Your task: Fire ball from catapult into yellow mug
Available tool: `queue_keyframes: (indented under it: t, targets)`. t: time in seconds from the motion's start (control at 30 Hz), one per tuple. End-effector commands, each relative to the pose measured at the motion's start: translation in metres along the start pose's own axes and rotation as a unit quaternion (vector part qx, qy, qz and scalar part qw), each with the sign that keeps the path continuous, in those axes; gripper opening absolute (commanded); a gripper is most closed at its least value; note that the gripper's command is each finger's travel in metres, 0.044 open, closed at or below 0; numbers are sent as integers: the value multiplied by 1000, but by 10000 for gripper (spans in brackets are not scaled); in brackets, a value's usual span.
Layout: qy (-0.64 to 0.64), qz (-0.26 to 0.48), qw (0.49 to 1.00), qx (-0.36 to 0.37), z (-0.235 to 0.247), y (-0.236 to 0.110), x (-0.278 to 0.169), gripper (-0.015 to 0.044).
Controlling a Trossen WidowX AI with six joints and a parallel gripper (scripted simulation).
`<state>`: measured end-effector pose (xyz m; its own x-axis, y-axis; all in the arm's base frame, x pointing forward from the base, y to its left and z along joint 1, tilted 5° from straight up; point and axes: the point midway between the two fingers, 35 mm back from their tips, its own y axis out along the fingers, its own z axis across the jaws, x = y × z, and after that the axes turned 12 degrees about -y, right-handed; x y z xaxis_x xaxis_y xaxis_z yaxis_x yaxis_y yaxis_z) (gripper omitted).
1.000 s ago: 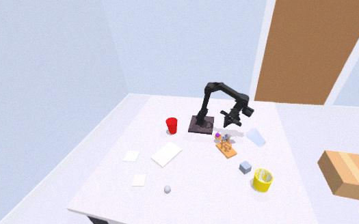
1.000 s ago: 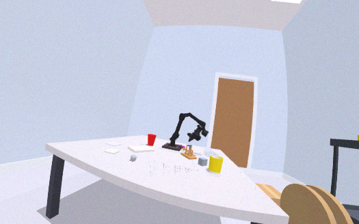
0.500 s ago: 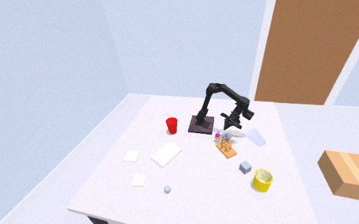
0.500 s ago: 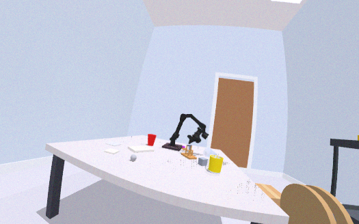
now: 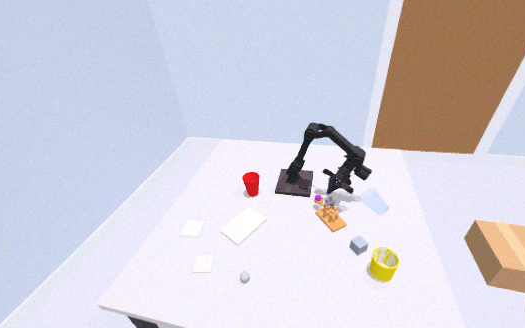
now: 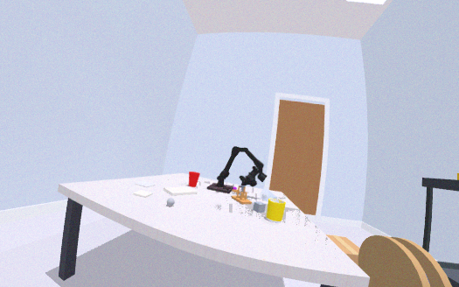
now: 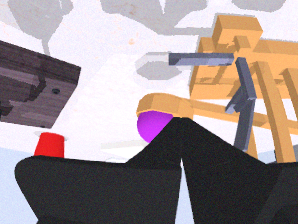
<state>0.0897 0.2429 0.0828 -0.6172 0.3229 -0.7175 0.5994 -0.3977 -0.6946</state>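
The orange wooden catapult (image 5: 335,223) (image 6: 242,198) (image 7: 246,76) stands on the table in front of the arm's base. A purple ball (image 5: 318,198) (image 6: 235,188) (image 7: 152,125) sits in the cup at the end of its throwing arm. My gripper (image 5: 330,191) (image 6: 242,180) (image 7: 180,124) is shut with nothing in it, its fingertips just above and beside the ball and the cup. The yellow mug (image 5: 384,263) (image 6: 275,209) stands upright near the table's front right, beyond the catapult's far end.
A grey cube (image 5: 358,244) lies between the catapult and the mug. A clear glass (image 5: 375,200) lies to the catapult's right. A red cup (image 5: 251,183) (image 7: 51,144) stands left of the arm's base (image 5: 294,183). White flat pads (image 5: 243,225) and a small white ball (image 5: 244,276) lie at the left.
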Motion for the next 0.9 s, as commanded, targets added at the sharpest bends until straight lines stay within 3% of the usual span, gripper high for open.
queue_keyframes:
  t: [0.0,0.87]
  targets:
    - [-8,6,1000,3,0,7,6,0]
    - [-20,18,1000,14,0,39,33,0]
